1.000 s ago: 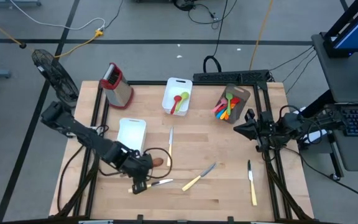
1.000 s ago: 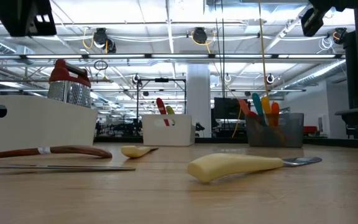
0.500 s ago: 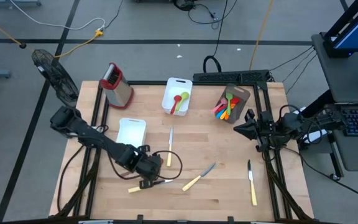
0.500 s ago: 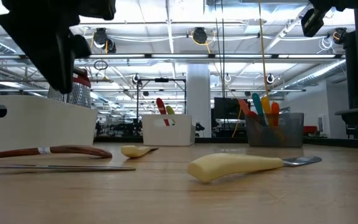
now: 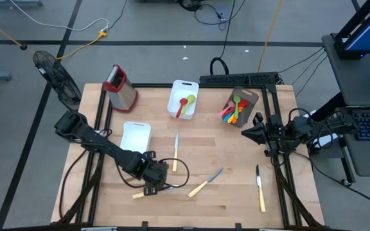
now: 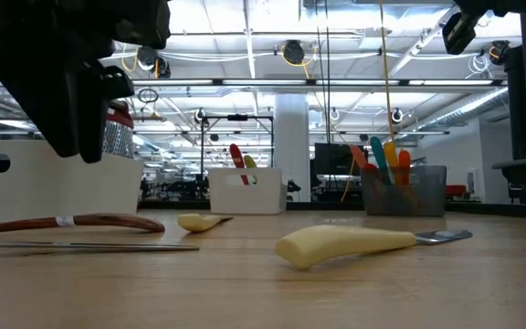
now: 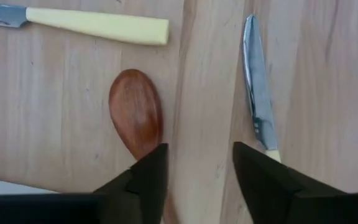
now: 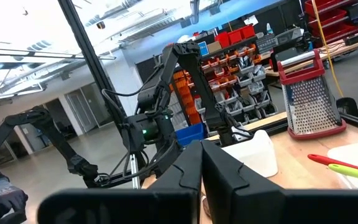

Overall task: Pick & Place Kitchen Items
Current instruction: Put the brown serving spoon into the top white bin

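Wooden spoon just ahead of my left hand, not gripped.

From the left wrist I see the wooden spoon [image 7: 135, 121] lying flat on the surface [image 7: 316, 87], its bowl just beyond the tip of one finger [image 7: 148, 177] and its handle running back under that fingertip into the gap between the two. My left hand [image 5: 151, 182] sits low over the near-left part of the surface with its fingers parted and nothing held. A cream-handled knife [image 7: 98, 25] lies past the bowl, and a second knife [image 7: 258, 99] lies just off the other finger. Further out, a third knife [image 5: 204, 183] lies near the middle and a fourth knife [image 5: 260, 188] to the right. My right hand [image 5: 248, 133] waits at the right edge, fingers closed and empty.
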